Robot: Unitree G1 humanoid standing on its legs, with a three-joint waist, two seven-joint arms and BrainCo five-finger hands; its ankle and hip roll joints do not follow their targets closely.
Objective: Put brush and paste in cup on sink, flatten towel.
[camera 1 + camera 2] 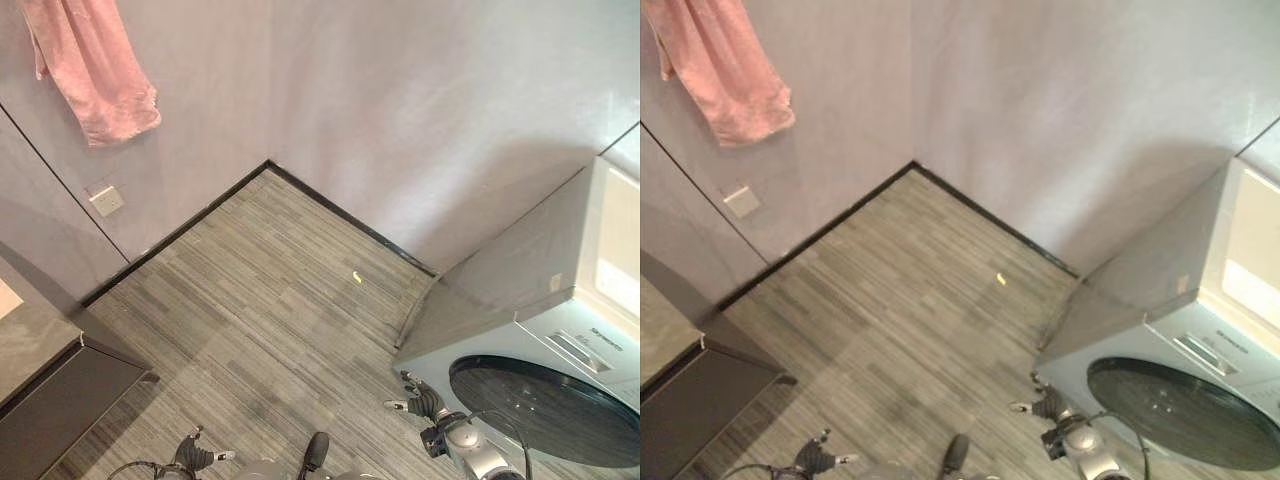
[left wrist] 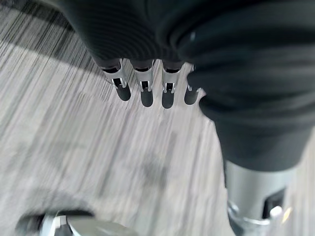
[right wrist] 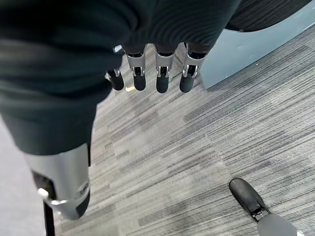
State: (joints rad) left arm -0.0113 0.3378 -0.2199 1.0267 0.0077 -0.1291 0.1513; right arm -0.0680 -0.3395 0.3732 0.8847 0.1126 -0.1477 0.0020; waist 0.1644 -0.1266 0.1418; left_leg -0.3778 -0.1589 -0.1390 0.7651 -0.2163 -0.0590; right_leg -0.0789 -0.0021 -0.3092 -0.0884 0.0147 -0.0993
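Two hands, head views: left hand (image 1: 193,456) is hanging low at the bottom edge over the floor; right hand (image 1: 420,402) is hovering just in front of the washing machine (image 1: 540,330).
Towel, head views: pink towel (image 1: 92,70) is hanging bunched on the wall at upper left, well apart from both hands.
Surroundings, head views: grey striped floor (image 1: 270,310) is lying between towel and hands; a dark cabinet with a stone counter (image 1: 35,350) is standing at the left, a wall socket (image 1: 106,201) is sitting below the towel, a small yellow scrap (image 1: 356,277) is lying on the floor.
Left wrist view: left hand's fingers (image 2: 143,88) are hanging straight and relaxed over the floor, grasping nothing.
Right wrist view: right hand's fingers (image 3: 161,73) are hanging loose and released, grasping nothing, near the washing machine's base.
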